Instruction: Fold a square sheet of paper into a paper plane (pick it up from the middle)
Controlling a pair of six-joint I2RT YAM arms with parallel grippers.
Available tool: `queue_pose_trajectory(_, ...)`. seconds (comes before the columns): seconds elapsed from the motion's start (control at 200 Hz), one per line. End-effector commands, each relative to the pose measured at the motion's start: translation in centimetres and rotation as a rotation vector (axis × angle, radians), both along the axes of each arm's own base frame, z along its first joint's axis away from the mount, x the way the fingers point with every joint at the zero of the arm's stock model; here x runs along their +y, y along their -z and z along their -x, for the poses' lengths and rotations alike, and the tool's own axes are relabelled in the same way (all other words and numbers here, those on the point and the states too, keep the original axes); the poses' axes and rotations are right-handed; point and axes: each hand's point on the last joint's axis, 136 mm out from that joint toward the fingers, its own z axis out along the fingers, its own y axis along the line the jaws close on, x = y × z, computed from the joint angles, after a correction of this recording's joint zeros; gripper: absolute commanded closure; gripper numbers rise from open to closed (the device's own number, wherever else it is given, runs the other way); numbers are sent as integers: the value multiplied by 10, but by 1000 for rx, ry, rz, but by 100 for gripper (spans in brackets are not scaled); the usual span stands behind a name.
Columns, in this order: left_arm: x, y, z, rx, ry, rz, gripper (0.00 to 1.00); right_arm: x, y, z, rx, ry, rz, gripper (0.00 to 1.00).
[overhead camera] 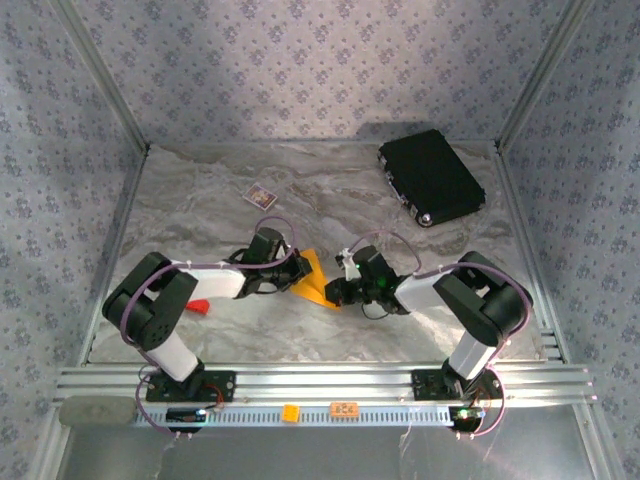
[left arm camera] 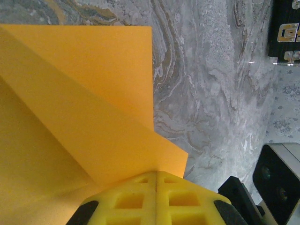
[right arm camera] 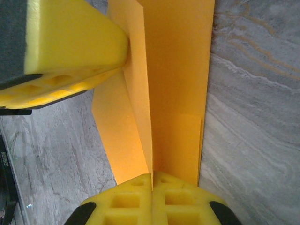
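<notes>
Marbled grey surface (overhead camera: 300, 190) is overlain, midway between the arms, by a thin creased orange-yellow sheet of paper (overhead camera: 313, 280), held partly raised. It is judged light, limp and easily torn, best taken at its folded edges. The left pincer (left arm camera: 156, 176) and right pincer (right arm camera: 152, 177) are each clamped on opposite ends of it.

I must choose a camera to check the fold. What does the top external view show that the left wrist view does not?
Top external: a small red block by the left arm, a small pale card. Left wrist: a diagonal fold across the thin orange-yellow paper sheet, the left pincer shut on its edge. Both: that sheet and the black rectangular case.
</notes>
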Motion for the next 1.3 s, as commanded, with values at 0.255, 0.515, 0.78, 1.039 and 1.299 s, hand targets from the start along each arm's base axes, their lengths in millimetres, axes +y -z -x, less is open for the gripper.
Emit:
queue_pose_trajectory(0.255, -4, 8, -3, 0, -9, -26, 95, -12, 31, 16, 186, 15, 83, 92)
queue_pose_trajectory(0.515, -3, 11, -5, -7, 3, -51, 95, -12, 29, 16, 185, 16, 83, 88)
queue_pose_trajectory(0.78, -6, 13, -7, -10, 13, -51, 94, -12, 29, 16, 196, 18, 81, 91)
queue_pose_trajectory(1.039, -10, 13, -9, -15, 26, -41, 94, -11, 29, 16, 198, 17, 81, 88)
queue_pose_trajectory(1.299, -12, 16, -8, -11, 42, -41, 94, -11, 28, 16, 203, 20, 78, 87)
